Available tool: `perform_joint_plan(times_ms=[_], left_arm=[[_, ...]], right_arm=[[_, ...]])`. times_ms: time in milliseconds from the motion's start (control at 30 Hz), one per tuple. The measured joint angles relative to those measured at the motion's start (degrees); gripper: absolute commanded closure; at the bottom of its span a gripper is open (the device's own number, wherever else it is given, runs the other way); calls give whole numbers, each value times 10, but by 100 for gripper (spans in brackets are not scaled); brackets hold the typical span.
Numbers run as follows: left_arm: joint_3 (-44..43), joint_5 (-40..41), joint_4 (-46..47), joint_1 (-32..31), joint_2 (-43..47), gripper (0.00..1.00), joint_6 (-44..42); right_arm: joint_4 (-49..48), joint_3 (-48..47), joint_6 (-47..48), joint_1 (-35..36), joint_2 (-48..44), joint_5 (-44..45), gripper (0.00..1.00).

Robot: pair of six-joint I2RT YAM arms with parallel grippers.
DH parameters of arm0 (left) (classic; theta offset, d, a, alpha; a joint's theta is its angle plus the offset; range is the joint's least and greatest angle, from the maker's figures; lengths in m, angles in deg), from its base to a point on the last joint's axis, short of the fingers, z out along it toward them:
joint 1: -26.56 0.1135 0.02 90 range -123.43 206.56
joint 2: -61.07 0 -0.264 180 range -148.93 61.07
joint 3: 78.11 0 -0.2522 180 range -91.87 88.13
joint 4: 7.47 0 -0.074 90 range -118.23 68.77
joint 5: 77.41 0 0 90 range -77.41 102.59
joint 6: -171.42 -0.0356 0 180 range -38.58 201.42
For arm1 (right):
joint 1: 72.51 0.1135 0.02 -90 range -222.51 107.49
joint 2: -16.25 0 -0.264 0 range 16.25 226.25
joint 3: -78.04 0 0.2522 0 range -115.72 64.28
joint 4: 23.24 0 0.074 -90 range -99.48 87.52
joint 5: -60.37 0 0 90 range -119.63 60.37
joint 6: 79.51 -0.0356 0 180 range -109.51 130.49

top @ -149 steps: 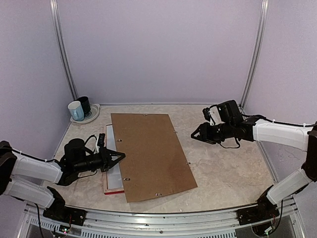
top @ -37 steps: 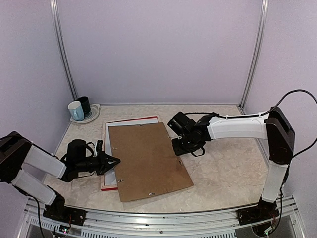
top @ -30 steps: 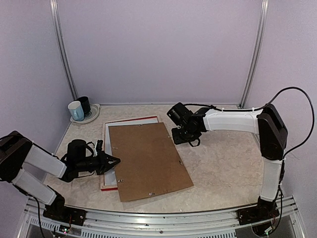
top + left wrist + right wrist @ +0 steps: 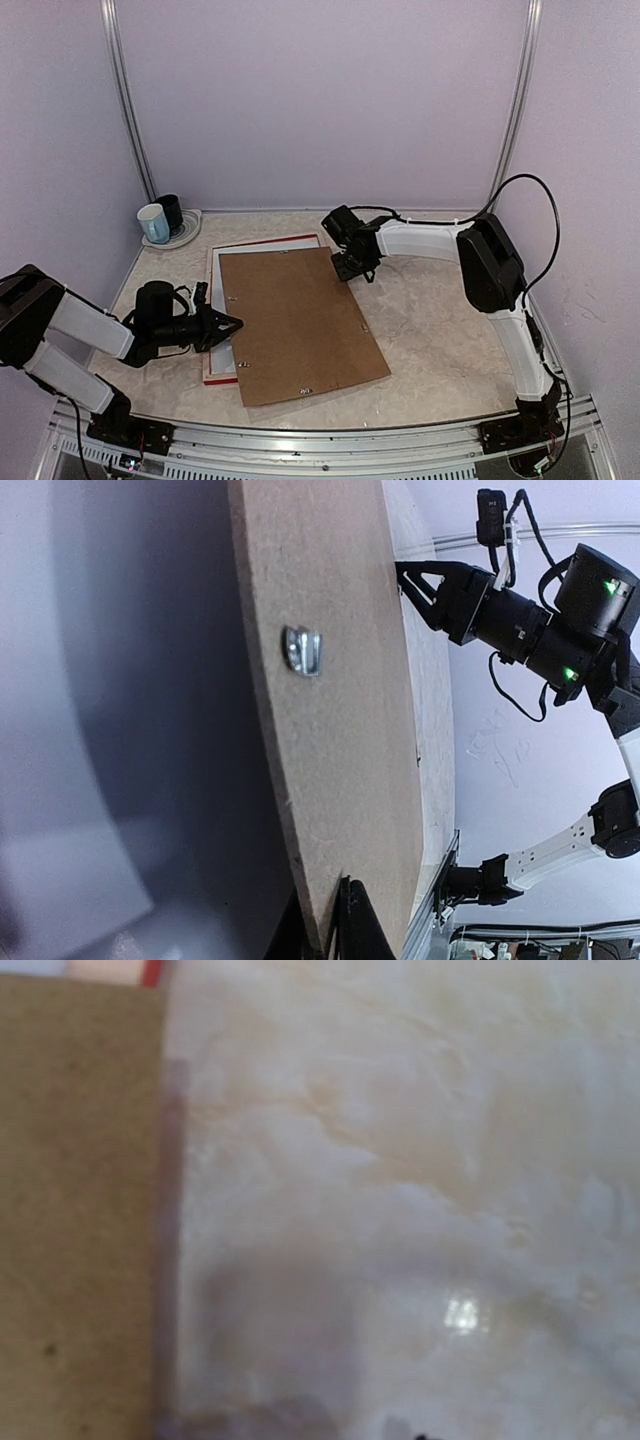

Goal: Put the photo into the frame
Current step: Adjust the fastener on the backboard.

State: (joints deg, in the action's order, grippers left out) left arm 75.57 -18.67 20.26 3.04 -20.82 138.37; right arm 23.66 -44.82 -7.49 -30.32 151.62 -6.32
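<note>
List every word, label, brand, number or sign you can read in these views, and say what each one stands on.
There is no readable text in any view.
The backing board, the frame, the pale mug and the dark mug show no lettering.
Faint marks on the wall are too blurred to read.

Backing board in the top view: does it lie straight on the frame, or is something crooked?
It is crooked. The backing board lies rotated over the frame: its near right corner overhangs onto the table, while the frame's far and left edges are uncovered.
</note>
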Motion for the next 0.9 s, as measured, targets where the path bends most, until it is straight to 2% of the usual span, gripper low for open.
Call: perform_joint_plan(times_ms=[600, 900], left_arm=[[0, 0, -2, 0, -2, 95, 0], [0, 0, 2, 0, -11, 95, -1]], right_arm=[[-76, 128, 30, -4, -58, -57, 63], [-95, 141, 66, -2, -66, -79, 63]])
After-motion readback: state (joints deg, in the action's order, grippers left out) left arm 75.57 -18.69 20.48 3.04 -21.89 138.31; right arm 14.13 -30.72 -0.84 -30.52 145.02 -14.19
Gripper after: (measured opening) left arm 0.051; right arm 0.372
